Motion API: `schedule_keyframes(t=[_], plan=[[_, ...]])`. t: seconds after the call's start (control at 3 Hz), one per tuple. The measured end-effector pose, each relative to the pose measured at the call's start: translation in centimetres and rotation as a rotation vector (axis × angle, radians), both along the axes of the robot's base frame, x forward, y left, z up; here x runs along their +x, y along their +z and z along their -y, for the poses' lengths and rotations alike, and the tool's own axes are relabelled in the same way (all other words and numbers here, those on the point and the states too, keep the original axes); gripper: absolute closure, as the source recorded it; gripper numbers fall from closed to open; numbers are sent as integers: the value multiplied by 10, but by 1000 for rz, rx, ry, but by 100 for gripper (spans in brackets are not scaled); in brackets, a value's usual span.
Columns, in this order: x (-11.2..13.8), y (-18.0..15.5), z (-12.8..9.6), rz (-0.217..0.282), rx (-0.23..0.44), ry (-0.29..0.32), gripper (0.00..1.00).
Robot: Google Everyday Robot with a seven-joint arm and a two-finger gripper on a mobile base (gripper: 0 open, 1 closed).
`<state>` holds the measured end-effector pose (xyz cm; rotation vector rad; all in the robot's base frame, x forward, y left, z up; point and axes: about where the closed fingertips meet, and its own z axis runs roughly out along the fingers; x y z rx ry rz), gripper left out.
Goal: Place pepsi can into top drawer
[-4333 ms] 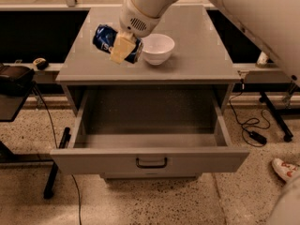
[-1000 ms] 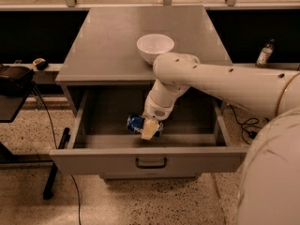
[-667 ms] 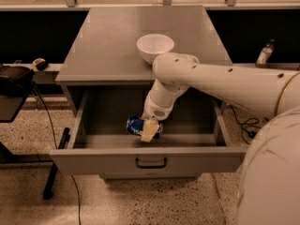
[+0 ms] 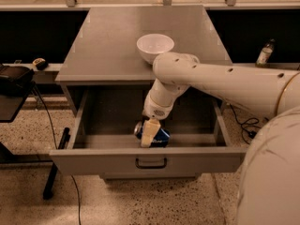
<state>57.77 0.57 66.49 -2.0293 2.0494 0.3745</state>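
Observation:
The pepsi can (image 4: 162, 135) lies on its side inside the open top drawer (image 4: 93, 161), near the middle of the drawer's front edge, with a silver end pointing left. My gripper (image 4: 149, 137) reaches down into the drawer from the right and is right at the can, partly covering its middle. The cream arm (image 4: 225, 86) passes over the drawer's right half. The drawer is pulled fully out and its dark handle (image 4: 151, 163) shows on the front panel.
A white bowl (image 4: 155, 46) stands on the grey cabinet top (image 4: 117, 36), just behind my arm's elbow. A black stand (image 4: 14, 81) is at the left, and a small bottle (image 4: 265, 53) and cables are at the right, the cables on the speckled floor.
Since 4.3 s ago the can went from above the cabinet top down into the drawer. In the last second the gripper and can sank slightly lower and nearer the drawer front.

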Motion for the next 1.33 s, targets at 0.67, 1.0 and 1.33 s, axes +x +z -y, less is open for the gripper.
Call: schedule_keyframes(t=[0.67,1.0,1.33], plan=[[12,53,40,65,86,105,0],[16,86,92,128,131,142,0],[17,90,96,144,135,162,0]])
